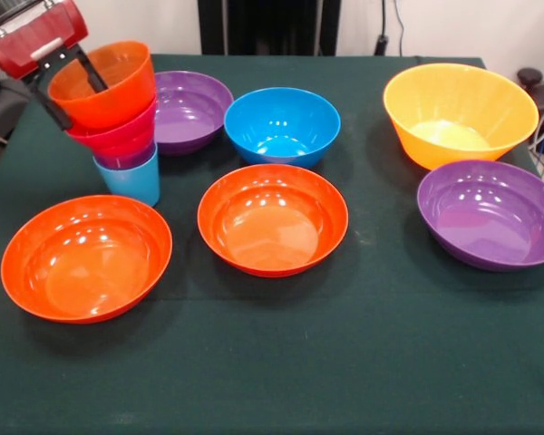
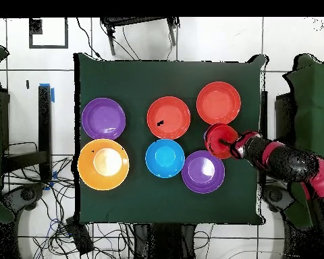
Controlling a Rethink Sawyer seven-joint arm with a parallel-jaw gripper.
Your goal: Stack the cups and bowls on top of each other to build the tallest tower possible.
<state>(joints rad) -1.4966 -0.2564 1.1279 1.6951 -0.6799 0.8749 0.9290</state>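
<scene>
Four nested glossy plastic pieces make up the tower [image 1: 118,127] at one side of the dark green cloth-covered worktop [image 1: 344,362]: a light blue cup [image 1: 131,181] is seen lowest, a purple cup [image 1: 131,159] inside it, a small pink bowl [image 1: 118,136] above, and a small orange bowl [image 1: 104,86] on top, tilted. The black-fingered tool [image 1: 68,77] of the red arm is open at the small orange bowl's rim, one finger [image 1: 92,72] inside and one outside. Two wide orange-red bowls [image 1: 86,258] [image 1: 272,217] are set just in front of the tower and beside it. A wide purple bowl [image 1: 189,111] is placed touching the tower, with a medium blue bowl [image 1: 281,125] next to it. Well apart, a large deep yellow-orange bowl [image 1: 460,113] and a second wide purple bowl [image 1: 491,214] are seen.
</scene>
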